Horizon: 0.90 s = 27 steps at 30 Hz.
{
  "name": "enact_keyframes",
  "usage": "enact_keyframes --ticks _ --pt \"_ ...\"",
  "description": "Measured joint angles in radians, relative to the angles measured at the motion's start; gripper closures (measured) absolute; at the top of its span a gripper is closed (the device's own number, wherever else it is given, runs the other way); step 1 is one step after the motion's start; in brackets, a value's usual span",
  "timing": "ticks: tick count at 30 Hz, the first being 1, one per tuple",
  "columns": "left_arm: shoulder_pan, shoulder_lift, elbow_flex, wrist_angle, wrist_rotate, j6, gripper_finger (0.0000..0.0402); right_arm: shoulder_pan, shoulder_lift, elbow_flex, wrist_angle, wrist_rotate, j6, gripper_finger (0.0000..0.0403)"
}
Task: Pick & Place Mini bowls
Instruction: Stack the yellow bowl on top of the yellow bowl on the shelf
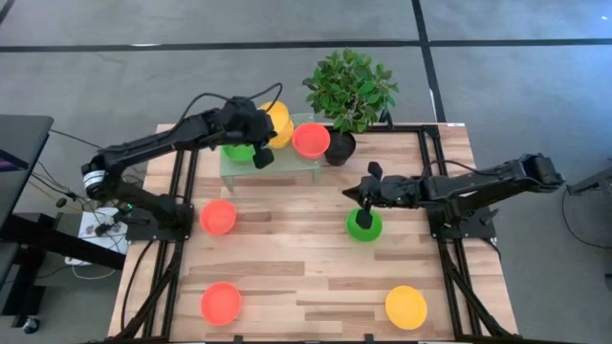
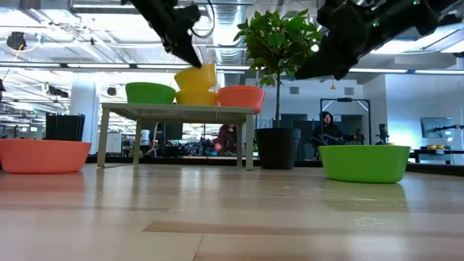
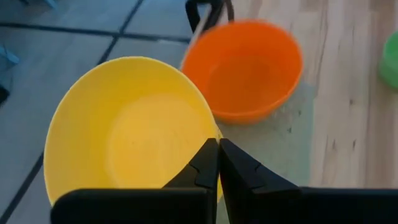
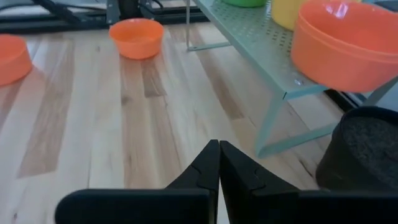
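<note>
We see the left pincer [image 1: 262,156] over the small rack [image 1: 287,170] at the back of the table [image 1: 316,277], fingers shut on the rim of a tilted yellow bowl [image 3: 127,140], which leans on a second yellow bowl [image 2: 197,97] under it. The rack also carries a green bowl [image 2: 150,93] and a red-orange bowl [image 1: 311,139].

The right pincer [image 1: 364,212] hangs above the green bowl on the table [image 1: 341,233], fingers closed together and empty; it doesn't touch the rim.

Other bowls on the table: red-orange one [image 1: 218,217] near the left arm's base, red-orange one [image 1: 221,303] at the front left, yellow one [image 1: 405,307] at the front right. A potted plant [image 1: 349,91] stands just beside the rack's right end.
</note>
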Motion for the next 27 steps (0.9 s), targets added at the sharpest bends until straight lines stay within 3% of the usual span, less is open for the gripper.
enact_keyframes --ticks 7,20,27 --pt "0.000 0.071 0.000 0.000 -0.001 0.033 0.0393 0.000 0.005 0.000 -0.003 0.000 -0.017 0.0399" --pt "0.006 0.078 -0.001 -0.026 -0.011 0.033 0.0388 0.000 0.005 0.000 -0.003 0.000 -0.018 0.0399" --pt "0.006 0.078 -0.034 -0.040 -0.047 0.033 0.0364 0.000 0.005 0.000 -0.003 0.000 -0.018 0.0399"
